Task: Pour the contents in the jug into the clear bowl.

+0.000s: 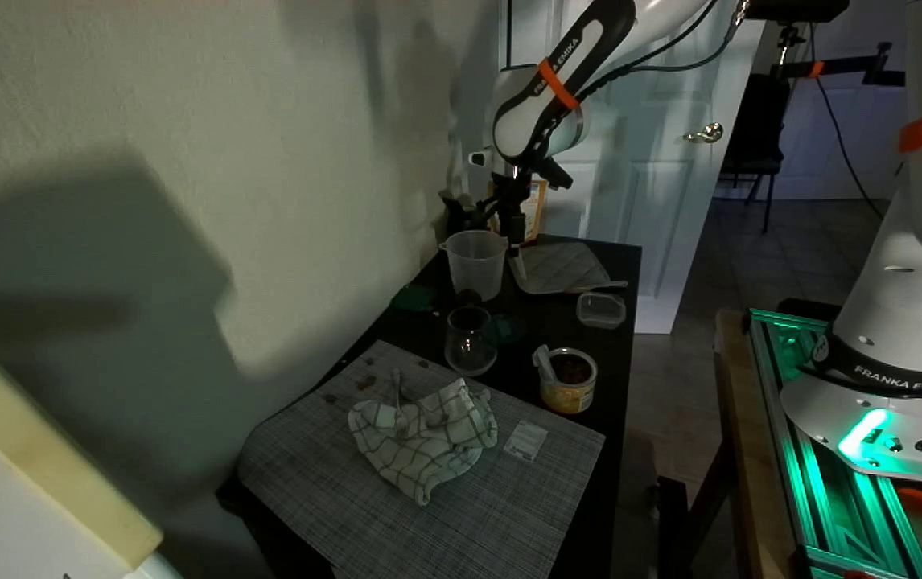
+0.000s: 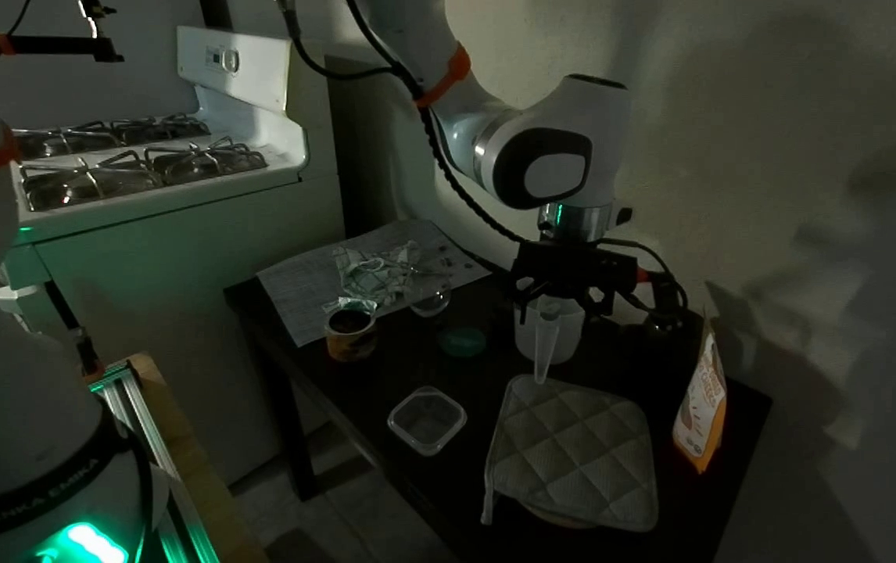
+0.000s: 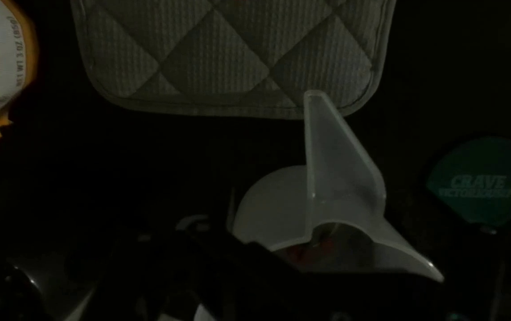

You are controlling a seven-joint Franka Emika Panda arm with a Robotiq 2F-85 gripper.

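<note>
The jug (image 2: pixel 561 338) is translucent white plastic and stands upright on the dark table, its handle (image 2: pixel 546 344) toward the camera in that exterior view. Red contents (image 3: pixel 317 250) show dimly inside it in the wrist view. Just above the jug's rim is my gripper (image 2: pixel 563 305), pointing down with spread jaws on either side of the handle's top. Whether a finger touches the jug cannot be made out; the wrist view is very dark there. The clear bowl (image 2: pixel 427 422), low and see-through with a pale rim, sits near the table edge, apart from the jug.
A quilted pot holder (image 2: pixel 573 453) lies beside the jug, with an orange-white bag (image 2: pixel 702 410) standing past it. Nearby are an opened can (image 1: pixel 567 394), a stemless glass (image 1: pixel 471 354) and a green lid (image 3: pixel 483 180). A checked cloth (image 1: pixel 437 442) rests on the placemat (image 1: pixel 501 515). A wall (image 1: pixel 268 121) borders the table.
</note>
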